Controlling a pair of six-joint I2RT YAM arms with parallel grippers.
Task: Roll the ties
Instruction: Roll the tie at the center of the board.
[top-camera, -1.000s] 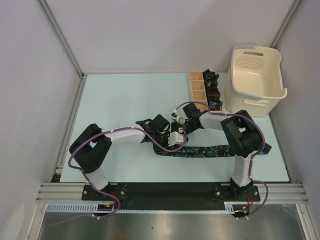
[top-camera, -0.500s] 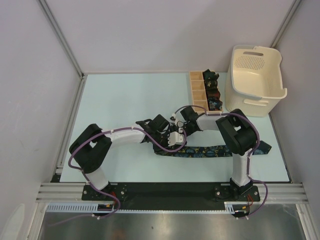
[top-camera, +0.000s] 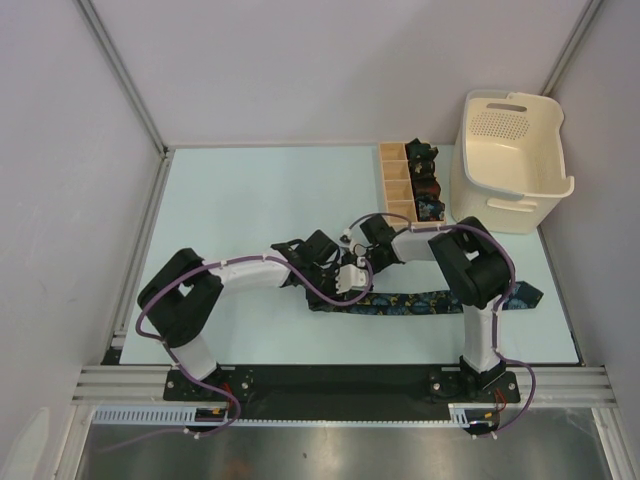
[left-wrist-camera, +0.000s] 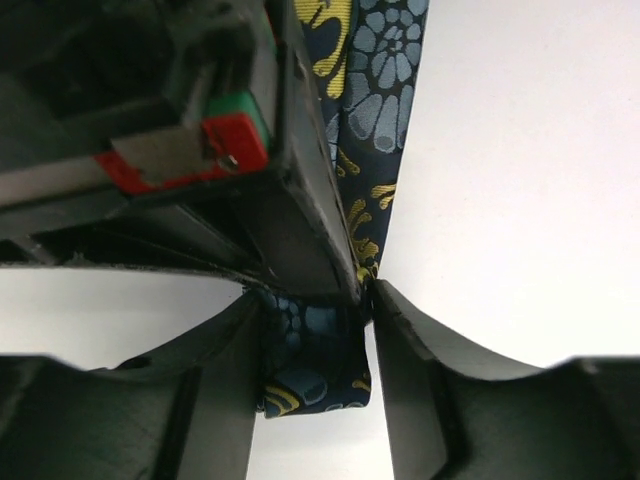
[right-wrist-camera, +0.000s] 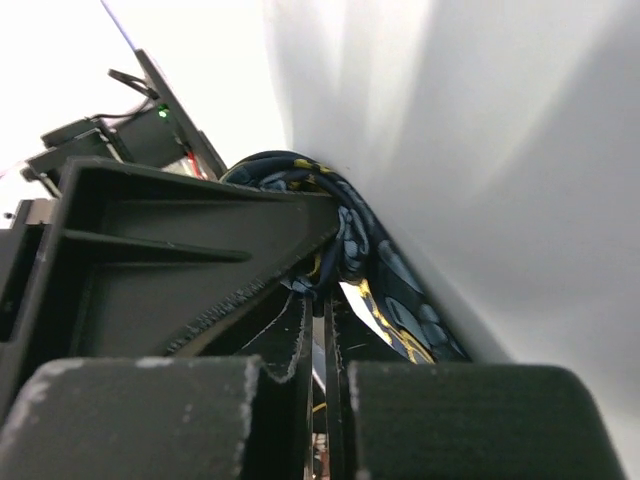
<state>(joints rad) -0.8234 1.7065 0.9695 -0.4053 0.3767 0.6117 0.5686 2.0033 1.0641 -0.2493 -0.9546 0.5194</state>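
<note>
A navy tie (top-camera: 425, 302) with a blue and yellow flower pattern lies flat along the table's near side, its left end rolled up. In the left wrist view that rolled end (left-wrist-camera: 312, 375) sits between the fingers of my left gripper (left-wrist-camera: 313, 305). The jaws stand a little wider than the roll, with a sliver of table showing at the right finger (left-wrist-camera: 430, 400). My right gripper (right-wrist-camera: 322, 300) comes in from above, shut on the fabric at the core of the roll (right-wrist-camera: 345, 235). From above, both grippers (top-camera: 352, 290) (top-camera: 358, 270) meet at the tie's left end.
A tan divided box (top-camera: 396, 185) at the back right holds small dark rolled ties (top-camera: 425, 185). A cream plastic basket (top-camera: 512, 165) stands right of it. The right arm's elbow (top-camera: 470, 265) hangs over the tie's right part.
My right gripper has shut on the tie's rolled end and its elbow has swung a little left. The left jaws have eased apart slightly. The tie has not shifted.
</note>
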